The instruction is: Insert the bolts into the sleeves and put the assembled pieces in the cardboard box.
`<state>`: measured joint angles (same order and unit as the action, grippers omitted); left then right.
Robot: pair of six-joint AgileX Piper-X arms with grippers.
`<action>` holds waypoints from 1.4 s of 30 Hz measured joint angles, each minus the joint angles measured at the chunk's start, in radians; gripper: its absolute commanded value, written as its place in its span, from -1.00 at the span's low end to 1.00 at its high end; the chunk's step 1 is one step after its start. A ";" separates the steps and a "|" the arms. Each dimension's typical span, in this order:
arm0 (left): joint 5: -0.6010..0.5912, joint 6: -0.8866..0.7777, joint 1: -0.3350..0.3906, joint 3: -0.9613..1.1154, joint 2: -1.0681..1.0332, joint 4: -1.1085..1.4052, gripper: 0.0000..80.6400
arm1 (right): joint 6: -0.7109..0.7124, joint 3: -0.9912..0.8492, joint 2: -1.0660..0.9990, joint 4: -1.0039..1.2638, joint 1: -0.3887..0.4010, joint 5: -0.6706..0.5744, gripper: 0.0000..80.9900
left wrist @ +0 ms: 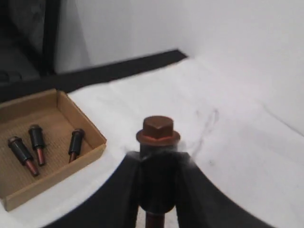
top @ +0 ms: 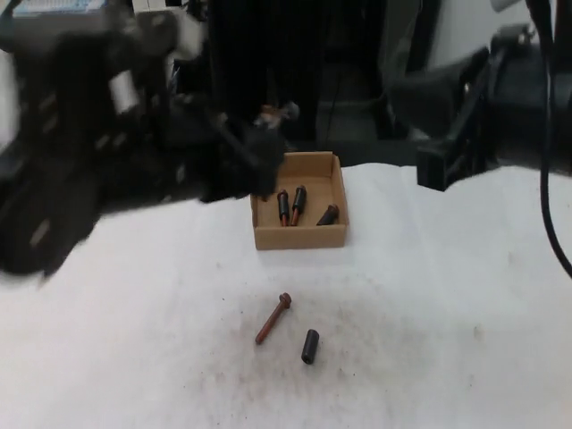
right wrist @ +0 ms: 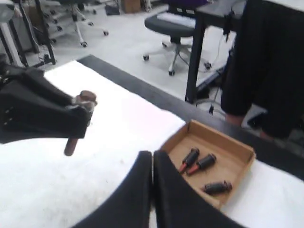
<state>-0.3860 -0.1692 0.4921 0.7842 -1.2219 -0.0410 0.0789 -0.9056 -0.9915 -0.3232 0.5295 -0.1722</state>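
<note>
The left gripper point(left wrist: 159, 162) is pinching an assembled piece point(left wrist: 158, 131), its jaws pressing on the black sleeve while the copper hex head is sticking out above the fingers. It is hanging in the air beside the cardboard box point(top: 299, 237), not over the opening. 3 assembled pieces point(top: 298, 204) are lying inside the box, apart from one another. A loose bolt point(top: 273, 318) and a loose black sleeve point(top: 309, 346) are lying near each other, not touching, on the white cloth point(top: 429, 313) nearer the arms. The right gripper point(right wrist: 152, 156) is hovering above the cloth near the box, jaws pressed together on nothing.
</note>
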 measured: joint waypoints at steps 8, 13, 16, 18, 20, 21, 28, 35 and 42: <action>-0.065 0.000 -0.032 0.584 -0.539 -0.457 -1.00 | -0.098 0.000 0.007 -0.217 -0.084 0.020 -0.99; -0.065 0.000 -0.055 0.879 -0.834 -0.609 -1.00 | -0.107 0.000 0.040 -0.290 -0.144 0.022 -0.99; -0.053 -0.002 -0.059 1.029 -0.913 -0.665 -1.00 | -0.107 0.000 0.043 -0.294 -0.161 0.023 -0.99; -0.046 -0.002 -0.061 1.158 -1.008 -0.718 -1.00 | -0.107 0.000 0.043 -0.299 -0.169 0.023 -0.99; -0.042 -0.002 -0.061 1.217 -1.058 -0.756 -1.00 | -0.107 0.000 0.043 -0.303 -0.173 0.023 -0.99; -0.040 -0.002 -0.061 1.240 -1.079 -0.776 -1.00 | -0.107 0.000 0.043 -0.318 -0.179 0.023 -0.99; -0.048 0.049 -0.061 1.279 -1.124 -0.828 -0.94 | -0.107 0.000 0.043 -0.325 -0.180 0.023 -0.99; -0.121 0.055 -0.061 1.294 -1.124 -0.828 -0.17 | -0.107 0.000 0.043 -0.328 -0.180 0.023 -0.99; -0.140 0.012 -0.063 1.295 -1.124 -0.837 -0.22 | -0.107 0.000 0.043 -0.328 -0.180 0.023 -0.99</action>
<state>-0.5264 -0.1567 0.4290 2.0790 -2.3459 -0.8780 -0.0284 -0.9056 -0.9486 -0.6511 0.3491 -0.1495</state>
